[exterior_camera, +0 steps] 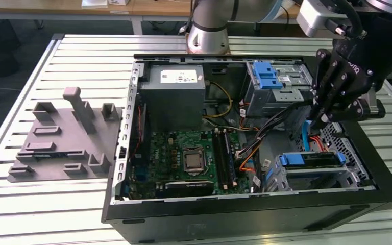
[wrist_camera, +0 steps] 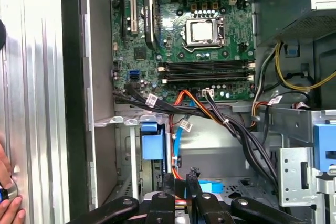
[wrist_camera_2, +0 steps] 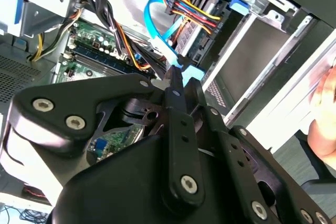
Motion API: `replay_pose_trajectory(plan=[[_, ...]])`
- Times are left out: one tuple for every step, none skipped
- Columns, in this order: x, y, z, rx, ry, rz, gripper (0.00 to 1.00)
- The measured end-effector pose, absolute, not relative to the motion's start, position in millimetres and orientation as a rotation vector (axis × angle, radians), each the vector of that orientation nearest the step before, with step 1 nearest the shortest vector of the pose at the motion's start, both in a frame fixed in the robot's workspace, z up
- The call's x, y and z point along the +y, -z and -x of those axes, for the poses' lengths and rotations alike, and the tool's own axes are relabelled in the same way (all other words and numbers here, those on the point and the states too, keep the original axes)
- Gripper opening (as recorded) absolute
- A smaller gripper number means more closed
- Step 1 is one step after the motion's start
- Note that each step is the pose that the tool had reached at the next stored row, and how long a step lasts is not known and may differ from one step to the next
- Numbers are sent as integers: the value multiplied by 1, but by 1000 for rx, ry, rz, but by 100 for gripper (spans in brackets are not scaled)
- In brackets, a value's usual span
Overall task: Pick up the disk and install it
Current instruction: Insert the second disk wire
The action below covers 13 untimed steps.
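So the disk (exterior_camera: 312, 160) is standing on edge in the drive bay at the near corner of the computer case (exterior_camera: 250, 214), on the exterior view's right, blue rails along its edges and wedged between the bay's metal walls. Right above it is the gripper (exterior_camera: 313, 122), coming down from the arm in a steep, slightly tilted pose with the fingers pointing into the case. In the second wrist view the gripper (wrist_camera_2: 176, 74) has its fingers pulled in narrow, tips almost together right at the end of a blue cable (wrist_camera_2: 157, 30). I honestly can't tell if it's actually pinching it. It isn't holding the disk. Room is tight in there: a bundle of black and orange wires (wrist_camera: 210, 114) runs across just beside the bay, the grey cage with the blue latch (exterior_camera: 277, 84) is right behind it, and the case's side wall boxes in the other side. The motherboard (exterior_camera: 189, 158) and power supply box (exterior_camera: 172, 97) are further off towards the exterior view's left. A person's hand (wrist_camera_2: 323, 114) rests on the slatted table (exterior_camera: 67, 56) just outside the case. A grey fixture block (exterior_camera: 59, 138) sits well apart.
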<state>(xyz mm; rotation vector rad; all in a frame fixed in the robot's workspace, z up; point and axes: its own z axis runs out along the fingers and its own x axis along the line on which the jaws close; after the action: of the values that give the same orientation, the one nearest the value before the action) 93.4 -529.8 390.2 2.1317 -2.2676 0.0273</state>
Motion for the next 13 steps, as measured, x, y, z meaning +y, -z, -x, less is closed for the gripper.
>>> replay_pose_trajectory(plan=[[-529,-390,-93,-2268,-28,-2132,24],[-528,-390,-93,-2267,-28,-2132,24],[-528,-389,-93,-2268,-28,-2132,24],[-528,-388,-93,-2268,-28,-2132,24],[-528,-388,-93,-2268,-30,-2132,24],[-528,-387,-93,-2267,-32,-2131,24],[-528,-386,-93,-2267,-34,-2131,24],[-528,-385,-93,-2267,-35,-2131,24],[-528,-384,-93,-2267,-36,-2131,24],[-528,-384,-93,-2267,-36,-2131,24],[-527,-383,-93,-2266,-37,-2130,24],[-527,-382,-93,-2266,-37,-2130,24],[-527,-381,-93,-2266,-37,-2130,24]])
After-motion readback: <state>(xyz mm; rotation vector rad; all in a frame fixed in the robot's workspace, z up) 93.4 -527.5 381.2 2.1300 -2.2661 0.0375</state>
